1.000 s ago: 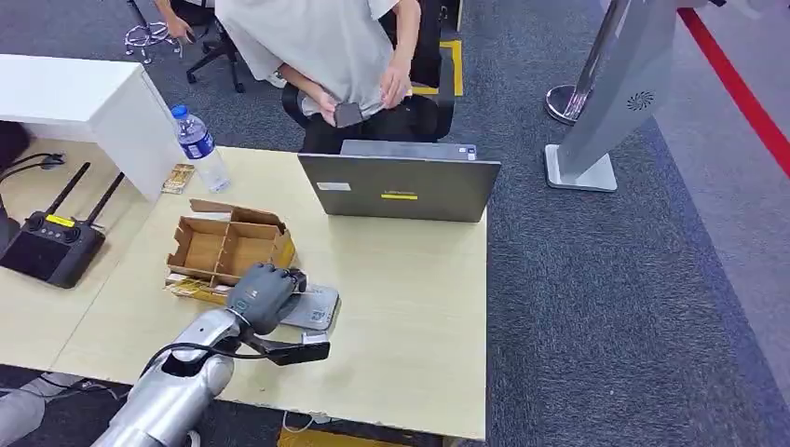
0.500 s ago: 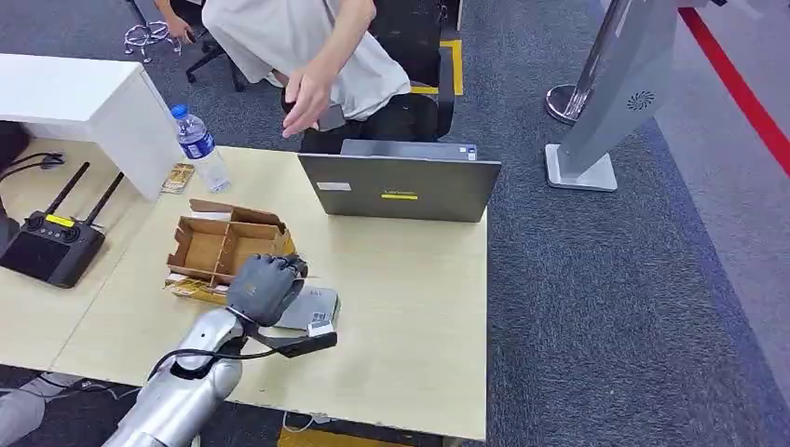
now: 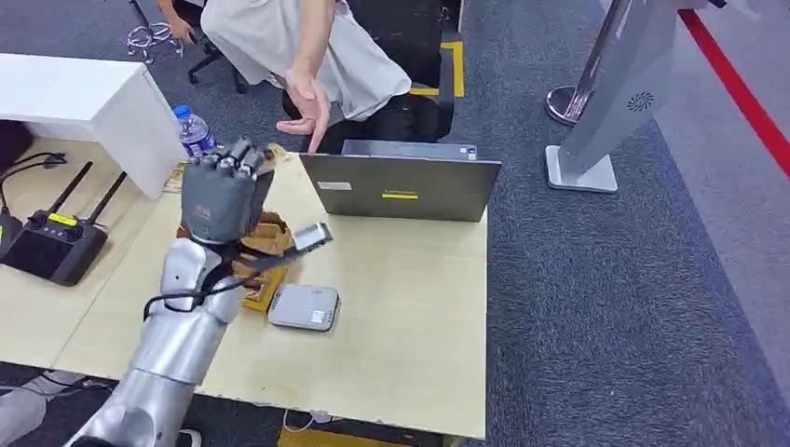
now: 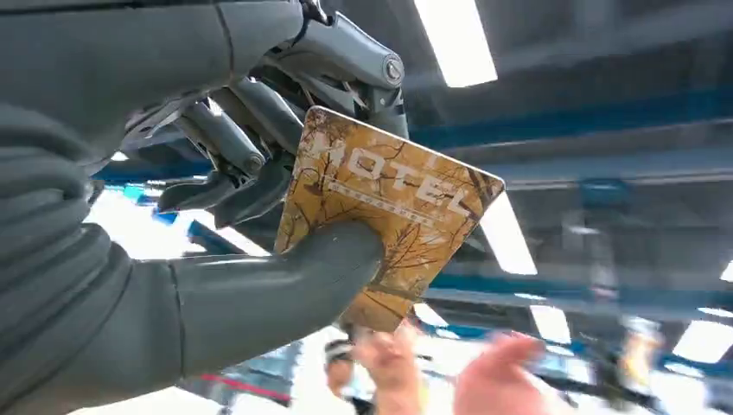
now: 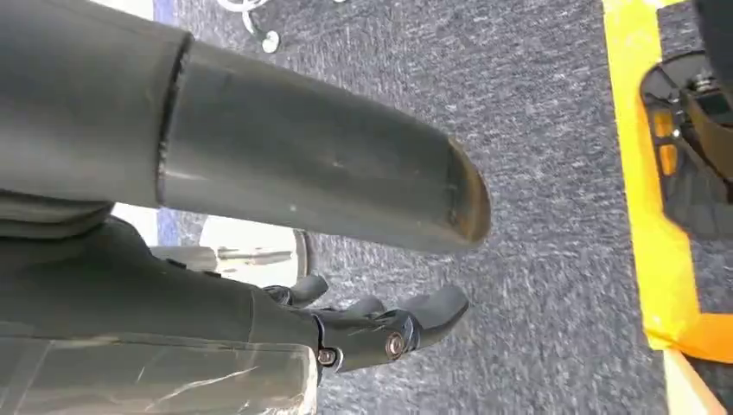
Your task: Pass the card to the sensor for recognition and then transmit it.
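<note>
Left robot hand (image 3: 222,196) raised above the surface (image 3: 410,307), pinching the card (image 4: 389,216) between thumb and fingers; judged best to keep the pinch firm and extend toward the person's hand (image 3: 305,110), releasing once taken.

Grey carpet (image 3: 596,307), perhaps ceiling striplights (image 4: 455,39).

Card (image 4: 389,216) partly behind thumb; person's hand (image 4: 484,380) blurred.
</note>
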Available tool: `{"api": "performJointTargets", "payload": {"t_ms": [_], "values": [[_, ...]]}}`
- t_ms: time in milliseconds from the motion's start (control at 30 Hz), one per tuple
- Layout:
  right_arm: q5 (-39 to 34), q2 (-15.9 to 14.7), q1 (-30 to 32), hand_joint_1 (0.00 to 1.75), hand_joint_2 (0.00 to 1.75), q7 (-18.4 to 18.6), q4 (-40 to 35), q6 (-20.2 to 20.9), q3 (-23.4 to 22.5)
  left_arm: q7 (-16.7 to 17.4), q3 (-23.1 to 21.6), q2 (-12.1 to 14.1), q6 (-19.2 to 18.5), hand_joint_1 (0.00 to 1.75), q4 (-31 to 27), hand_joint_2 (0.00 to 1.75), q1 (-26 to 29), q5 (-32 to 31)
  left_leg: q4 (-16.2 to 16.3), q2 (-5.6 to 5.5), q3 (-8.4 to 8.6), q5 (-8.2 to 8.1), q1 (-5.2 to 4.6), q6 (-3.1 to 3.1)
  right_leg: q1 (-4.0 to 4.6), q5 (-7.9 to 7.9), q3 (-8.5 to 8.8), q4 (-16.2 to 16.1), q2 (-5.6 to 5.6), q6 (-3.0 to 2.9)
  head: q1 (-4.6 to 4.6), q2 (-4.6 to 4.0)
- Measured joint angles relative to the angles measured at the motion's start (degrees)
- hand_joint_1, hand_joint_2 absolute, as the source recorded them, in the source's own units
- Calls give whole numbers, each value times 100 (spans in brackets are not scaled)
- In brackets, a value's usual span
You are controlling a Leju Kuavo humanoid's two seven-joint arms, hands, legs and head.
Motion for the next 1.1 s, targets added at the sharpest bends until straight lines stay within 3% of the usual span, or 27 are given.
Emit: {"api": "performJointTargets", "payload": {"t_ms": [200,467,500,800,1100], "values": [[4,52,-164,0,0,35,0,89,173,277,227,7,-173,175,1350,175,-1370,48,0,-3,-3,12,0,0,1,8,-2,3,-1,1,0,0],[4,70,-187,0,0,37,0,96,256,312,249,2,-312,175,2023,175,-1928,63,0,-5,-11,8,-4,5,-1,7,-8,0,-2,2,0,0],[4,72,-189,0,0,37,0,96,260,323,249,-2,-313,0,2058,175,-1946,61,0,-4,-12,8,-4,5,-1,7,-10,0,-1,2,-2,0],[0,79,-189,0,0,17,0,94,284,380,249,-28,-787,0,2154,175,-2011,380,0,-2,-15,8,-3,5,-1,7,-15,1,-1,2,-2,0],[-15,79,-92,0,0,0,0,26,264,336,247,-2,-1213,0,1574,175,-1702,638,0,-2,-15,7,-4,5,-1,7,-14,1,0,2,-2,0]]}}
